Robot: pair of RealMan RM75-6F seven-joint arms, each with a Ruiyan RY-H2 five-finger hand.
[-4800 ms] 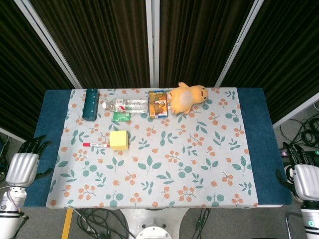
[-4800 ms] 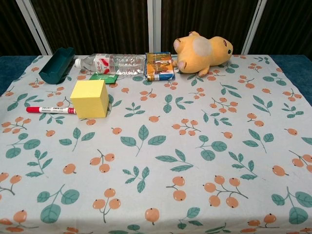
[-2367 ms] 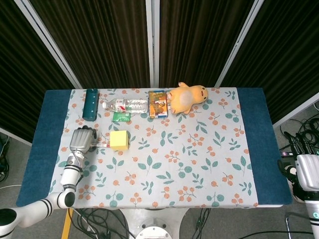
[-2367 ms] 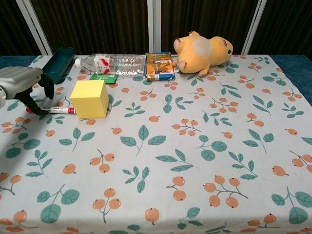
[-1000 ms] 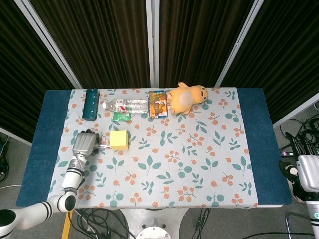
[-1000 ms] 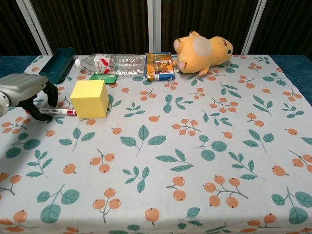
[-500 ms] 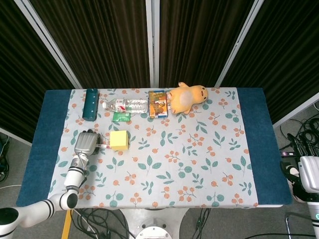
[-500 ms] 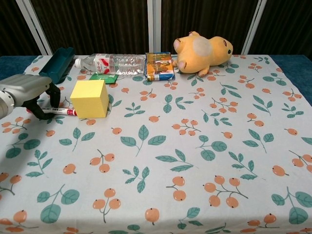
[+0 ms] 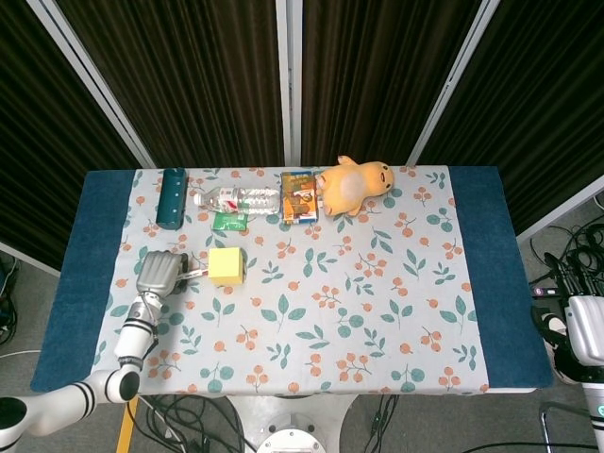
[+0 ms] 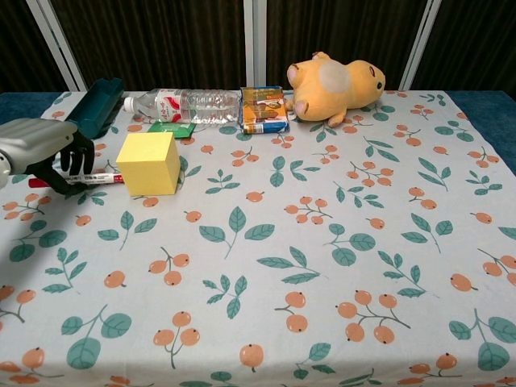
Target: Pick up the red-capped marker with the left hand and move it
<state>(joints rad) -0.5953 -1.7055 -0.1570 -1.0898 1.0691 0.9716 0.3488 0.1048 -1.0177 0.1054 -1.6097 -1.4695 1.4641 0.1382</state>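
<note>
The left robot hand has closed its fingers around the red-capped marker and tipped it, but the marker could slip out or bump the yellow block beside it.

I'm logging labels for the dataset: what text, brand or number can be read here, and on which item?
None can be read for certain.
Water bottle: red-and-white label, print blurred.
Snack box: printing too small.
Green packet: no legible text.
Red-capped marker, held by the left robot hand: barrel print too small.
</note>
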